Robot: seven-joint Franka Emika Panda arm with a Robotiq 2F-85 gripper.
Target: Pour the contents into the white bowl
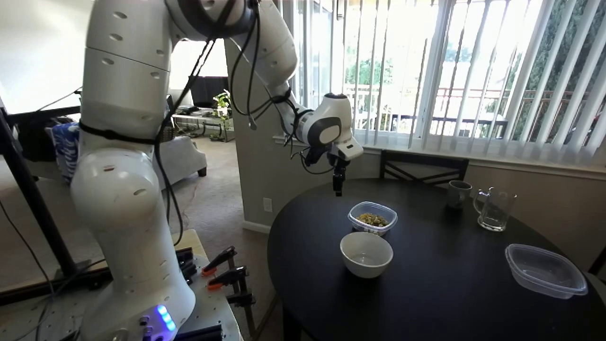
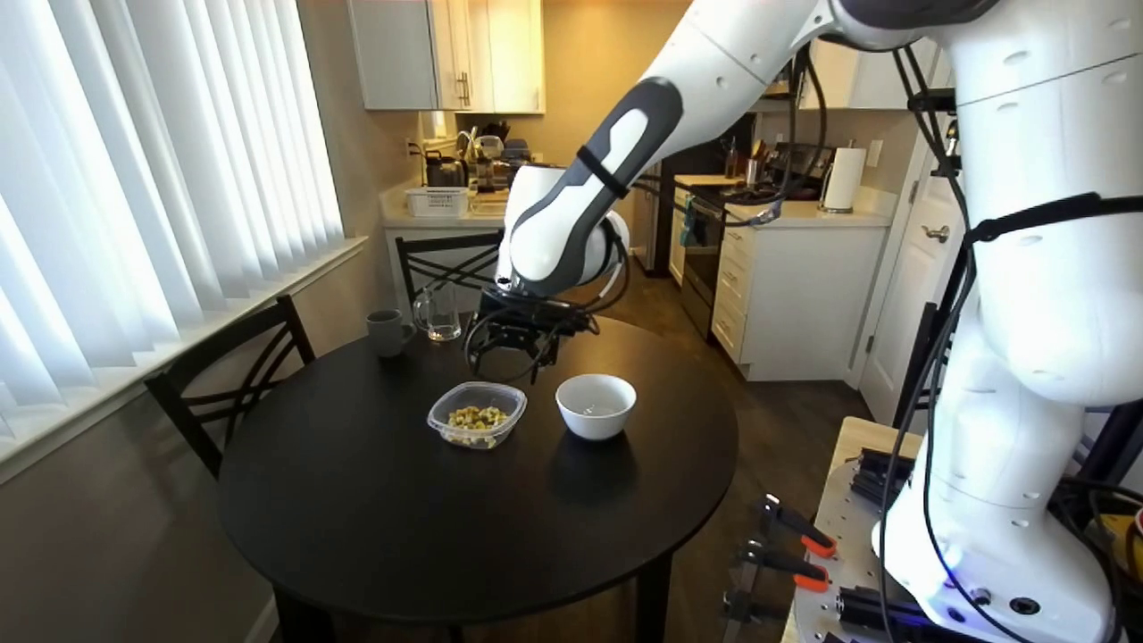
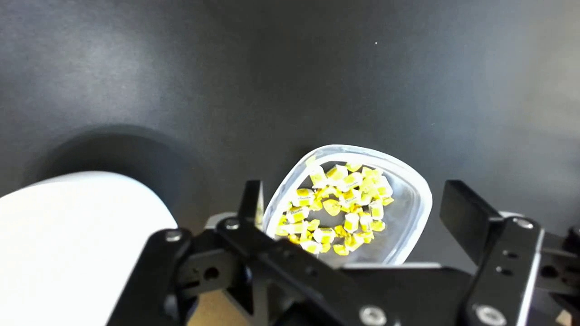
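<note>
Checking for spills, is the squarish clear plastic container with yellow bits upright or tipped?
Upright: in both exterior views the container opens upward, with the yellow bits inside.

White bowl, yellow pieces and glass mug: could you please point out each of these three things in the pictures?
White bowl (image 1: pixel 366 252): in an exterior view, on its inner surface.
Yellow pieces (image 3: pixel 350 198): in the wrist view, on one piece near their middle.
Glass mug (image 1: pixel 496 210): in an exterior view, on its clear body.
</note>
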